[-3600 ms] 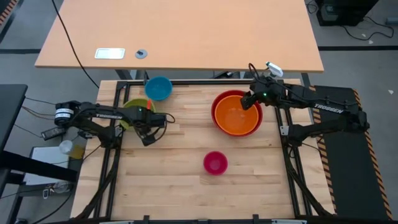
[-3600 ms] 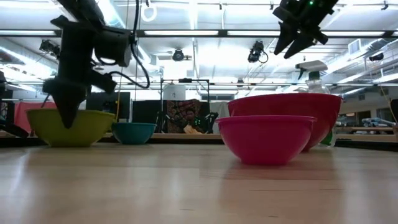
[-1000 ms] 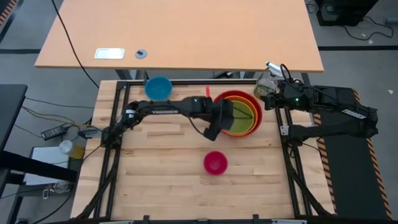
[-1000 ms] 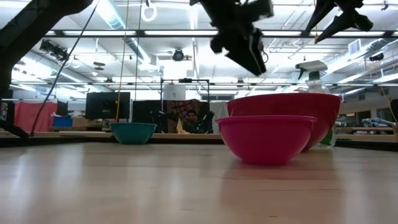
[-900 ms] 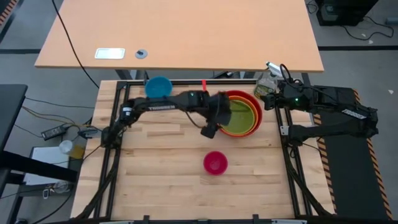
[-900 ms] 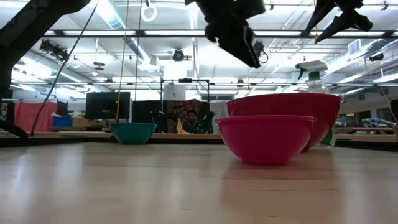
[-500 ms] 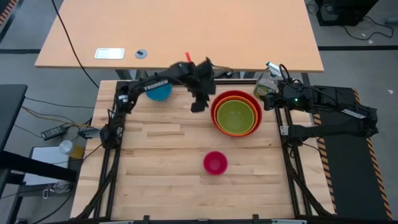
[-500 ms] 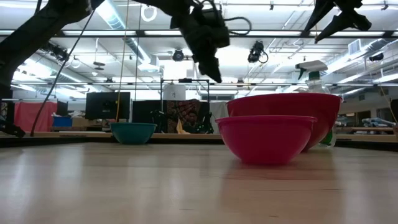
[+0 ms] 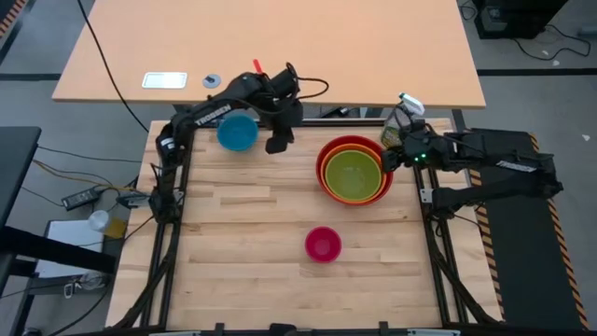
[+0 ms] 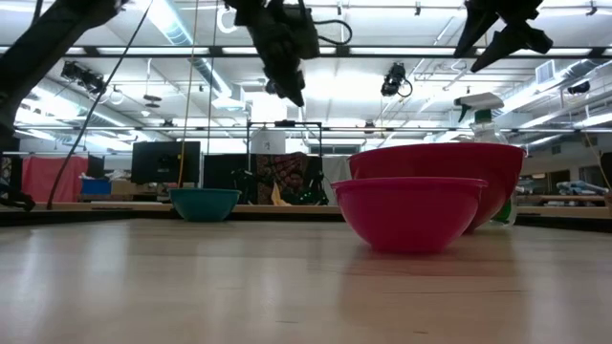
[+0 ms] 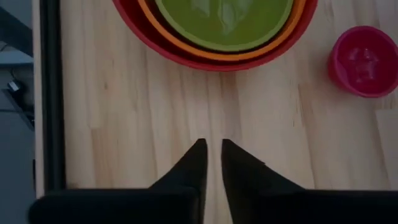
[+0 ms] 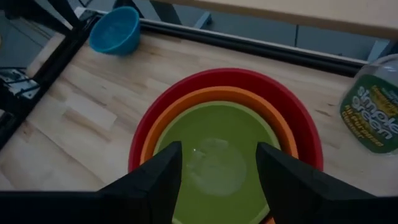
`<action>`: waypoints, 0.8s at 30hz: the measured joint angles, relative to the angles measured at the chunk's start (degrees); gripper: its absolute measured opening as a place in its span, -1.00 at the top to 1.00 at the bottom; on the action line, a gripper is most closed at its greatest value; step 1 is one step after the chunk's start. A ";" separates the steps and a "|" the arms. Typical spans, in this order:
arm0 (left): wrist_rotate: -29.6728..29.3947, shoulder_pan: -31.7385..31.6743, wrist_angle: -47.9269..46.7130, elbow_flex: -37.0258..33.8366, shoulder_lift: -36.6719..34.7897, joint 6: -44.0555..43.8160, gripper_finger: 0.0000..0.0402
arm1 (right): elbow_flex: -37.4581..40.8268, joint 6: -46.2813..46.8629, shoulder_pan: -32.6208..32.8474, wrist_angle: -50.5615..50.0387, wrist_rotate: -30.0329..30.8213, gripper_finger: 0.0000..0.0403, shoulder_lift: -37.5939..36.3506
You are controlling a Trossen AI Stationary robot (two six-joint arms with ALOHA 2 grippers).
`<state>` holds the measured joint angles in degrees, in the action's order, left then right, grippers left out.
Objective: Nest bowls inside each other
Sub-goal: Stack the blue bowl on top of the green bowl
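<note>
A green bowl sits nested in an orange bowl, which sits in a red bowl at the table's far right. A small blue bowl stands alone at the far left. A pink bowl stands near the middle. My left gripper hangs shut and empty between the blue bowl and the stack, high above the wood. My right gripper is open above the stack's right side, holding nothing.
A spray bottle stands at the far right corner, close behind the stack. Black frame rails run along the table's edges. Bare wood lies at the near half around the pink bowl. A tan desk stands beyond the far edge.
My left gripper has swung from over the bowl stack toward the table's far left, rising and rolling, and now hangs beside the blue bowl; its fingers have drawn together. The green bowl has stayed nested in the stack. My right gripper has edged toward the stack.
</note>
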<state>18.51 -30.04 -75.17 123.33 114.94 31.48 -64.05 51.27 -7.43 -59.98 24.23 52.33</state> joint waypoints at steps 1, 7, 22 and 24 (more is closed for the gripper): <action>-0.13 -0.38 -0.95 0.00 -0.47 0.78 0.83 | 0.00 0.00 0.37 0.55 0.05 -0.05 0.46; -0.60 -6.18 -8.74 -0.02 -3.01 2.13 0.97 | 0.00 0.00 2.46 2.97 0.17 -0.05 3.53; 2.83 -9.93 -12.62 -0.04 -11.80 -8.99 0.99 | -0.01 -0.54 2.98 5.47 1.18 -0.05 7.46; 2.63 -9.41 -10.92 -0.04 -13.28 -10.37 0.99 | 0.00 -1.06 2.98 6.29 1.20 -0.05 7.45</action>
<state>21.14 -39.46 -86.10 123.28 101.67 21.11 -64.05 50.21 -4.45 -53.69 25.43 59.79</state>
